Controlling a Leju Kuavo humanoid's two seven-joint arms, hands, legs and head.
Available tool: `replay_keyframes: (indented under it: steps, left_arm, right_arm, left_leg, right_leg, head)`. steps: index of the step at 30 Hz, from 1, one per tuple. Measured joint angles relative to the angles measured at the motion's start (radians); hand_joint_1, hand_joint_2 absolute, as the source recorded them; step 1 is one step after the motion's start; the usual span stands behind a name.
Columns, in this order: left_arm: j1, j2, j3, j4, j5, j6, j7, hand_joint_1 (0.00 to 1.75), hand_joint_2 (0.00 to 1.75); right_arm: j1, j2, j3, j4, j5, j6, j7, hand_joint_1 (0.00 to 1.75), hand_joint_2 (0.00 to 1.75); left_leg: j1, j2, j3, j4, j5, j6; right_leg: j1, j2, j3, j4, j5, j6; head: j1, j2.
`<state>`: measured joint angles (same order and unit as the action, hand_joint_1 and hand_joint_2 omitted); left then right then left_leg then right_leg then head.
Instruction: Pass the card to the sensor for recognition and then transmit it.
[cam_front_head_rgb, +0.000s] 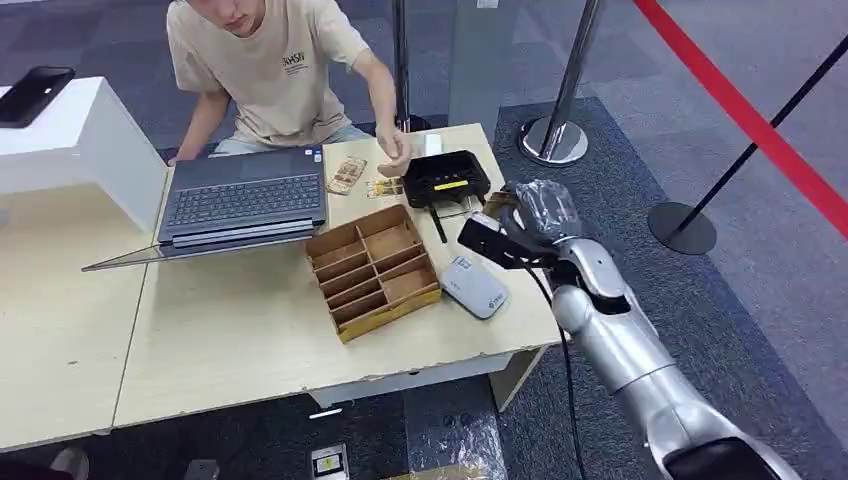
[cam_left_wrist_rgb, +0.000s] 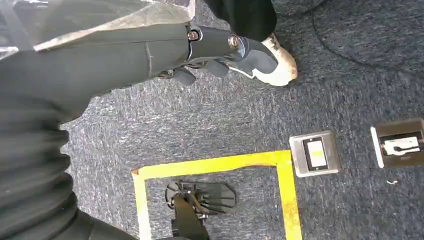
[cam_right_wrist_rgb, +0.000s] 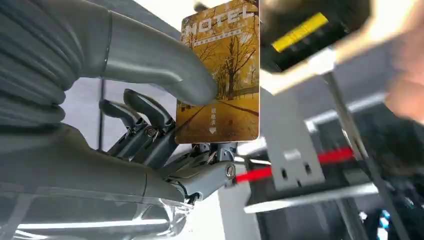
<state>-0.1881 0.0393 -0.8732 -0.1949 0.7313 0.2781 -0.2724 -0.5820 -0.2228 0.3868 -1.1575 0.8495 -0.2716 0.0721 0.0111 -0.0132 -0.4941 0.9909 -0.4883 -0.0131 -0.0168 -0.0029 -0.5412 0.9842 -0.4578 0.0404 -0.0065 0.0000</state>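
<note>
The right hand (cam_front_head_rgb: 530, 215) is raised at the desk's (cam_front_head_rgb: 250, 330) right edge, near the far right corner, wrapped in clear film, with a black camera block on the wrist. In the right wrist view the hand (cam_right_wrist_rgb: 165, 135) pinches the card (cam_right_wrist_rgb: 220, 75) between the thick thumb and the darker fingers (cam_right_wrist_rgb: 145, 122) behind it; the card is golden, printed with an avenue of autumn trees and the word HOTEL, and stands on end just beside the sensor (cam_right_wrist_rgb: 310, 30), a black box with a yellow stripe; whether the two touch I cannot tell. In the head view the sensor (cam_front_head_rgb: 446, 180) is a black reader on the far right corner of the desk, with a thin black stalk slanting from it towards the near edge. A person (cam_front_head_rgb: 270, 60) in a beige shirt sits at the far edge, one hand (cam_front_head_rgb: 395, 150) beside the sensor. More cards (cam_front_head_rgb: 348, 174) lie near the far edge between the laptop (cam_front_head_rgb: 240, 200) and the sensor. A wooden tray (cam_front_head_rgb: 372, 268) of compartments sits mid-desk, and a white device (cam_front_head_rgb: 474, 286) lies just beside it towards the right edge. The left hand (cam_left_wrist_rgb: 220, 50) hangs over grey carpet (cam_left_wrist_rgb: 200, 120), fingers held out nearly straight with nothing in them, above a yellow tape outline (cam_left_wrist_rgb: 215, 165) and two floor sockets (cam_left_wrist_rgb: 315, 154).
</note>
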Motion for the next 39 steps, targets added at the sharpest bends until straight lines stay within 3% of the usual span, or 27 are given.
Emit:
replay_keyframes:
  steps: [3,7,14,21,27,39]
  left_arm:
    - [0.0,0.001,0.0,0.0,-0.002,0.001,-0.001,0.0,1.75]
    - [-0.001,0.002,0.0,0.0,-0.007,0.002,-0.001,0.0,1.75]
    - [-0.016,0.0,0.0,0.0,-0.038,-0.002,0.019,0.0,1.75]
    - [-0.033,-0.005,-0.009,-0.002,-0.061,-0.014,0.035,0.0,1.75]
    - [-0.045,-0.012,-0.018,-0.002,-0.072,-0.019,0.039,0.0,1.75]
    - [-0.056,-0.021,-0.033,-0.003,-0.078,-0.022,0.048,0.0,1.75]
  right_arm:
    - [0.005,0.0,-0.015,-0.113,-0.096,0.01,-0.022,1.75,1.75]
    - [0.018,0.02,-0.014,-0.206,-0.124,-0.005,-0.043,1.75,1.75]
    - [0.015,0.096,0.008,-0.201,-0.072,-0.168,-0.166,1.75,1.75]
    - [-0.071,0.143,0.029,-0.056,-0.035,-0.233,-0.232,1.75,1.75]
    - [-0.178,0.173,0.034,0.142,-0.086,-0.289,-0.299,1.75,1.75]
    - [-0.282,0.196,0.036,0.401,-0.053,-0.341,-0.323,1.75,1.75]
  left_leg:
    - [0.0,0.0,0.0,0.0,0.0,0.0]
    - [0.001,0.0,0.0,0.0,0.0,0.0]
    - [0.001,0.0,-0.001,0.0,0.0,0.0]
    - [0.001,0.0,-0.002,0.0,0.0,0.0]
    - [0.001,-0.001,-0.002,0.0,0.0,0.0]
    - [0.001,-0.001,-0.002,0.0,0.0,0.0]
  right_leg:
    - [0.0,0.0,0.0,0.0,0.0,0.0]
    - [0.001,0.0,0.0,0.0,0.0,0.0]
    - [0.001,0.0,0.0,0.0,0.0,0.0]
    - [0.001,0.0,0.0,0.0,0.0,0.0]
    - [0.001,0.0,-0.001,0.0,0.0,0.0]
    - [0.001,0.0,-0.002,0.0,0.0,0.0]
  head:
    - [0.0,0.0]
    - [0.0,0.0]
    - [0.0,0.0]
    - [0.0,0.0]
    - [0.0,0.0]
    - [0.0,0.0]
